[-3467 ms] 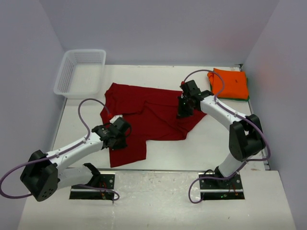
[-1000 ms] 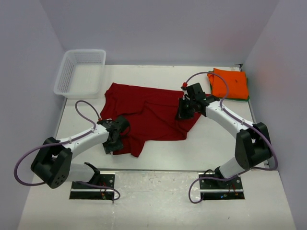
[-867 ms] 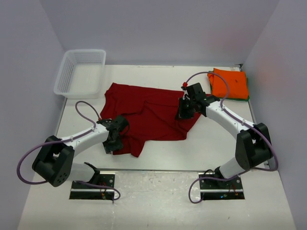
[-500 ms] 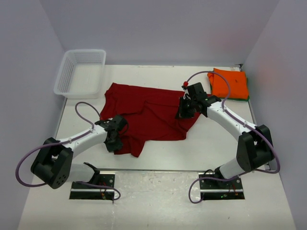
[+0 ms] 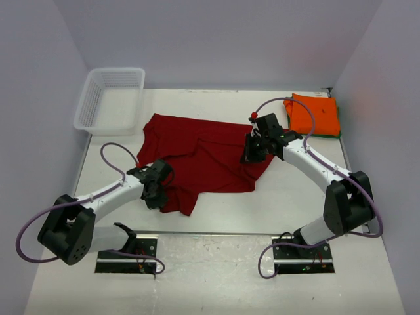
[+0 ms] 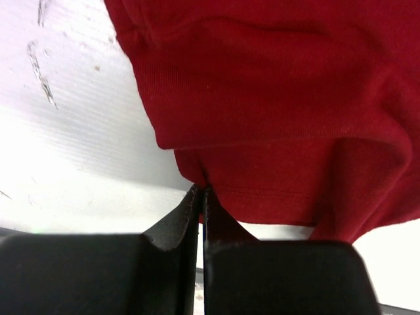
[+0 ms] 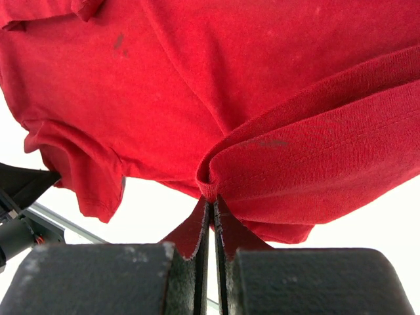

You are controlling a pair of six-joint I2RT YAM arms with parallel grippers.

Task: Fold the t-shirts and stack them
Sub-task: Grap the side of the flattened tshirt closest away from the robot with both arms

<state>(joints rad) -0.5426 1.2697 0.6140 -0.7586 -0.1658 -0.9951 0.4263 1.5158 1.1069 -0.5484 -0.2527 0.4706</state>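
Note:
A dark red t-shirt [image 5: 203, 154] lies spread and rumpled across the middle of the table. My left gripper [image 5: 155, 199] is shut on its near-left hem [image 6: 200, 177], the cloth pinched between the fingertips. At the shirt's right edge my right gripper [image 5: 251, 156] is shut on a fold of the red cloth [image 7: 211, 187]. A bright orange t-shirt [image 5: 315, 113] lies folded at the far right corner, on top of a green t-shirt [image 5: 326, 134] that shows only as an edge.
A white mesh basket [image 5: 110, 100] stands at the far left corner. Grey walls close the table on the left, back and right. Both arm bases sit on a metal plate [image 5: 216, 246] at the near edge.
My left gripper has closed on the near-left hem of the red shirt. The shirt's near flap has drawn in since the earliest frame. The right gripper has kept its grip and barely moved.

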